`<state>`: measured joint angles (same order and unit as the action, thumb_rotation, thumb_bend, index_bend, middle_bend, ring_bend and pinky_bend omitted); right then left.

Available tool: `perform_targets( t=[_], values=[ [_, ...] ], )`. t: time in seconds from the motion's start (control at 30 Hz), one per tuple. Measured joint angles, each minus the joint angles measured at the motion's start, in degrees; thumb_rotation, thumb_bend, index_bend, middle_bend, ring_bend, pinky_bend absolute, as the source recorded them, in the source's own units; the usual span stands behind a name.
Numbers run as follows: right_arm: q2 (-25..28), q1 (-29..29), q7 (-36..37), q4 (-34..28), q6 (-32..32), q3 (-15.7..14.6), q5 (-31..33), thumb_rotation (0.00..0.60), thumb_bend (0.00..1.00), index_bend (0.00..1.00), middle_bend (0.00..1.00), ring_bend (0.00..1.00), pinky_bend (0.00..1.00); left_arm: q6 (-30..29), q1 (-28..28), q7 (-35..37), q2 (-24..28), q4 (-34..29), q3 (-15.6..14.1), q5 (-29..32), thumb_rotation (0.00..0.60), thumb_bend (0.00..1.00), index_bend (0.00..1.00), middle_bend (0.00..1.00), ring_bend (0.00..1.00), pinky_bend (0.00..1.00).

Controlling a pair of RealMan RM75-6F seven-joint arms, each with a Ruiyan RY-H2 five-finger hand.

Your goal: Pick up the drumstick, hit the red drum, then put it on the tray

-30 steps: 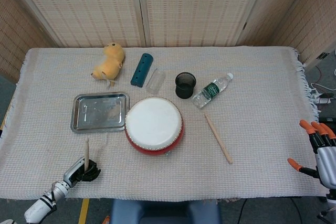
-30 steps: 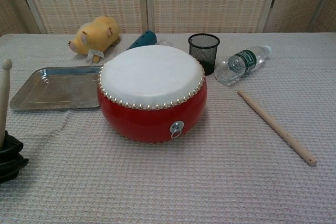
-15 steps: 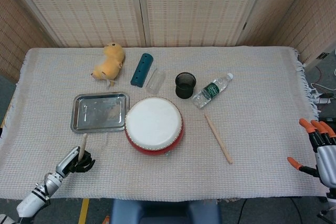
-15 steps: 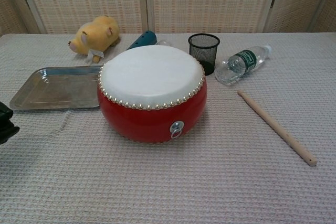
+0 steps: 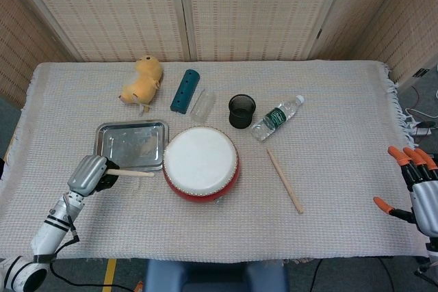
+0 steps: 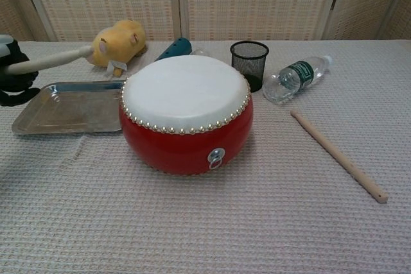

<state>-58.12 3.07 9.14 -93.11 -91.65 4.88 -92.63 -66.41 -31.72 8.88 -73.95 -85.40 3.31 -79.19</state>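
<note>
Left hand [image 5: 90,174] grips closed (raised); right hand [image 5: 419,196] spreads its fingers.

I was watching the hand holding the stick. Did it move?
Yes. The left hand went forward toward the tray, and its drumstick tipped from upright to pointing at the red drum.

Even, bright indoor light falls softly across the scene (shadows faint), with glare on the metal tray [image 5: 130,144].

The cloth-covered table [image 5: 342,189] carries red drum [image 5: 201,163], tray [image 5: 130,145], bottle [image 5: 275,117], loose drumstick [image 5: 284,180].
</note>
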Motion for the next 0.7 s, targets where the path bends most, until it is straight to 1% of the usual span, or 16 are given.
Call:
perform_targets(
  t=[0.07,0.17,0.27,0.37,0.43,0.57,0.7],
  values=[
    [-0.01,0.09,0.21,0.22,0.14,0.01,0.10,0.600,0.10,0.09,0.16,0.01,0.10,0.71,-1.47,-8.66,-0.52,-1.35,1.74,2.91,0.600,0.83,1.00,1.00,1.00,1.00],
    [-0.03,0.15,0.66,0.58,0.38,-0.01,0.48,0.600,0.10,0.09,0.16,0.01,0.10,1.92,-3.86,-19.49,-1.69,-2.85,4.09,7.61,0.600,0.83,1.00,1.00,1.00,1.00],
    [-0.06,0.19,1.02,0.98,0.96,-0.22,0.84,0.600,0.10,0.09,0.16,0.01,0.10,3.23,-6.38,-28.20,-3.27,-3.76,5.99,12.58,0.600,0.83,1.00,1.00,1.00,1.00],
    [-0.09,0.27,1.34,1.39,1.87,-0.57,1.20,0.600,0.10,0.09,0.16,0.01,0.10,4.32,-8.59,-34.82,-5.07,-4.13,7.17,17.05,0.600,0.83,1.00,1.00,1.00,1.00],
    [-0.02,0.36,1.35,1.53,2.79,-0.86,1.59,0.600,0.10,0.09,0.16,0.01,0.10,4.72,-9.61,-38.12,-6.05,-4.26,7.46,19.04,0.600,0.83,1.00,1.00,1.00,1.00],
    [0.35,0.61,0.90,1.43,5.00,-1.44,2.66,0.600,0.10,0.09,0.16,0.01,0.10,5.31,-11.40,-44.33,-7.81,-4.47,7.29,22.22,0.600,0.83,1.00,1.00,1.00,1.00],
    [0.72,0.83,0.47,1.16,6.68,-2.04,3.74,0.600,0.10,0.09,0.16,0.01,0.10,4.70,-12.19,-49.45,-8.39,-4.98,7.13,24.45,0.600,0.83,1.00,1.00,1.00,1.00]
  ],
)
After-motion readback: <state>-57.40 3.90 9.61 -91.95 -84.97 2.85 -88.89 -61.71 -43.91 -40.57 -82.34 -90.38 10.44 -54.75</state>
